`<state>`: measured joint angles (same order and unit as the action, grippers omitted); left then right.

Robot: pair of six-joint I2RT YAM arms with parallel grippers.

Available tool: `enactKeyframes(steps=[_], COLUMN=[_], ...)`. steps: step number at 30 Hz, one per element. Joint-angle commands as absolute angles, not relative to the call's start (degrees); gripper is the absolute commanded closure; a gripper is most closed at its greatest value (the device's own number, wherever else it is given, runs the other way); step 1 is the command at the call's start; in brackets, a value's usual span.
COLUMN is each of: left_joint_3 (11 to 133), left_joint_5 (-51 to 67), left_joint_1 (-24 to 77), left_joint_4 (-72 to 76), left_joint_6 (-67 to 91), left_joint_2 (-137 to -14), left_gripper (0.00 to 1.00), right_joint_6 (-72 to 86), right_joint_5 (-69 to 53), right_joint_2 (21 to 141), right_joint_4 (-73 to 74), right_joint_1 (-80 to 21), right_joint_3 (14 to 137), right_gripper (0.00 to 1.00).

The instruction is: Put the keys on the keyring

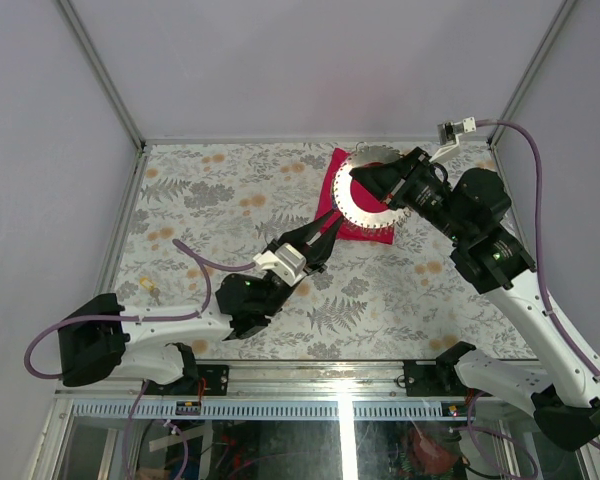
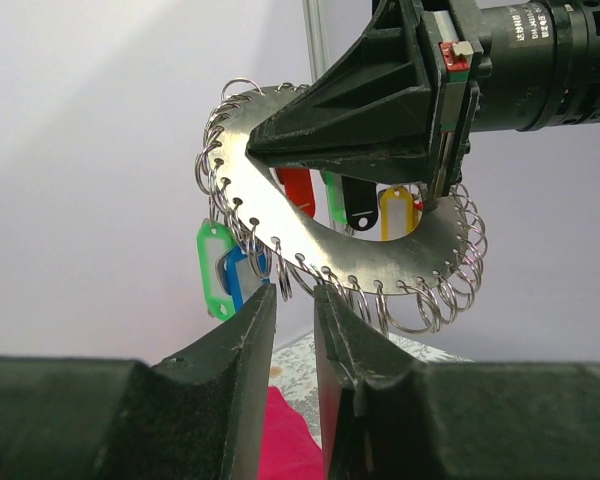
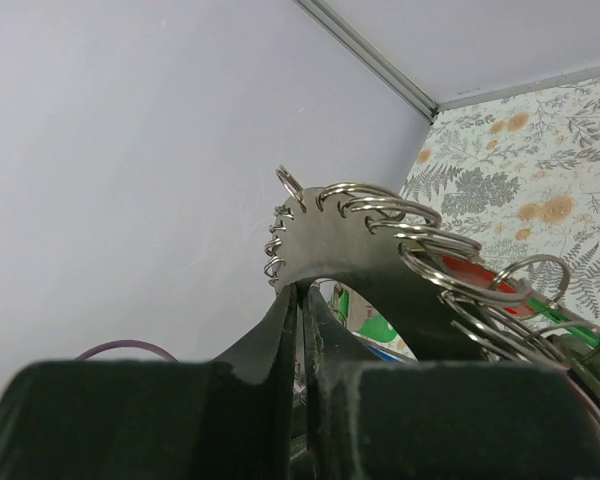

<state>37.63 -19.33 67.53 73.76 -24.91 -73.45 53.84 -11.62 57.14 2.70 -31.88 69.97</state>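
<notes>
Plainly, the flat grey metal keyring (image 2: 380, 262), rimmed with small wire loops (image 2: 435, 300), could twist or slip: the right pincer (image 3: 300, 295) clamps only one stretch of its band, holding it tilted in the air above the red folded cloth (image 1: 375, 232). A nudge from the left pincer (image 2: 292, 295), jaws narrowly parted just under the rim, gripping nothing we see, might cause that. Coloured-headed keys (image 2: 215, 270) hang from it.

Silver-grey keyring (image 2: 400, 262), green, blue, red, black, yellow keys (image 2: 215, 270), red cloth (image 1: 329, 195), fern-and-flower patterned table (image 1: 230, 190)
</notes>
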Motion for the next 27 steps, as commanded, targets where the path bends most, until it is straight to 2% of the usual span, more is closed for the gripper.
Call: enactKeyframes(steps=[1, 18, 27], left_joint_3=[39.4, 37.5, 35.7], left_joint_5=[-21.4, -20.8, -17.2], left_joint_1=[67.9, 67.9, 67.9], left_joint_4=[80.3, 81.1, 75.1], left_joint_6=[-27.6, -29.8, -27.0], left_joint_2=[-74.0, -72.2, -67.1], left_gripper=[0.77, 0.77, 0.76], right_joint_6=[54.2, 53.9, 53.3], right_joint_5=[-13.1, -12.9, -12.3], right_joint_2=[54.8, 54.5, 52.8], right_joint_4=[-2.9, -2.8, -6.6], right_joint_1=[-31.7, -31.7, -31.7], right_joint_3=[70.7, 70.8, 68.4], right_gripper=[1.0, 1.0, 1.0])
